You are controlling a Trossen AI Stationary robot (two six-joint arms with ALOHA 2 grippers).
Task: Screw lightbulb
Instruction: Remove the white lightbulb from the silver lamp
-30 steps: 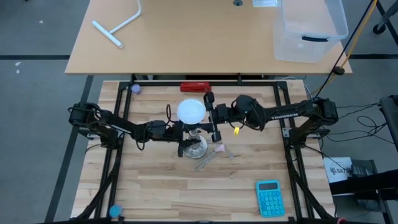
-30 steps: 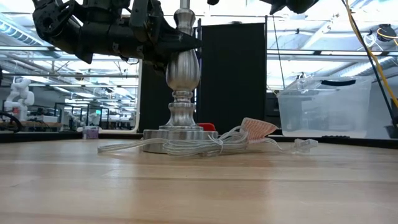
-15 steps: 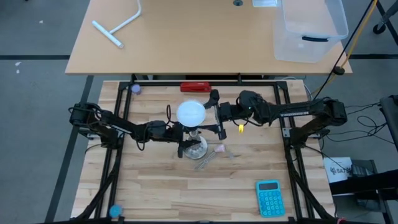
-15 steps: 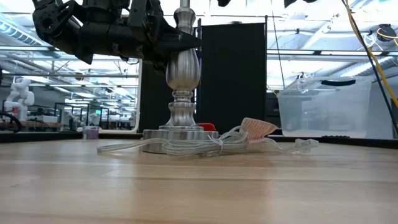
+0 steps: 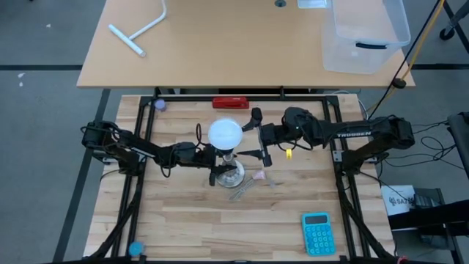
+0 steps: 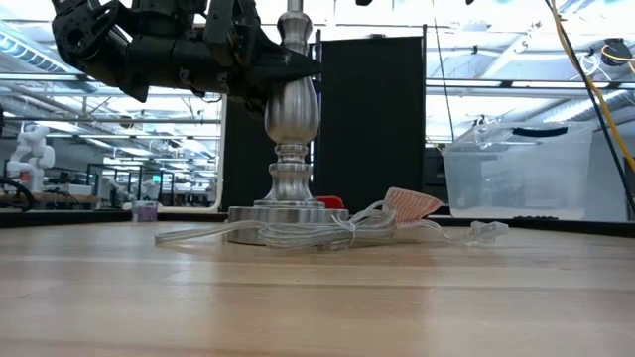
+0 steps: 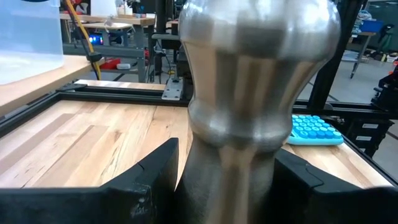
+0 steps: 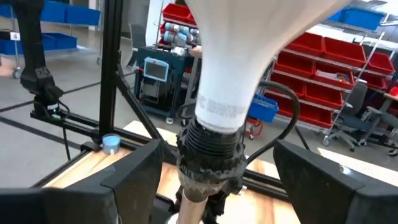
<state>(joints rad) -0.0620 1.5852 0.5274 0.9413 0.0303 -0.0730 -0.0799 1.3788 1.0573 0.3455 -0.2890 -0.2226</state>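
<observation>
The white lightbulb [image 5: 225, 133] stands upright with its narrow end in the black socket [image 8: 210, 154] on top of the silver lamp stand [image 6: 292, 109]. The stand's round foot [image 6: 283, 213] rests on the table. My left gripper [image 5: 214, 157] reaches in from the table's left and is shut on the stand's stem. My right gripper [image 5: 257, 136] hovers open just right of the bulb's head. In the right wrist view its fingers stand on either side of the bulb's neck [image 8: 227, 93] and touch nothing. My left gripper pinches the stand's silver stem [image 7: 231, 168] between its two fingers, at the narrow part just under the stem's bulge. The fingers [image 7: 155, 180] come in level from the table's left and lie across the upright stem. The stand stays upright with its foot on the table.
A clear cord [image 6: 327, 233] and a small pink piece [image 5: 258, 176] lie by the stand's foot. A red bar [image 5: 231, 103] lies at the far edge, a blue calculator [image 5: 316, 233] at the near right. A clear bin [image 5: 365, 33] stands on the far table.
My right gripper has drawn back from the bulb toward the table's right edge, turning its wrist. The bulb stays in the socket. The stand has not moved.
</observation>
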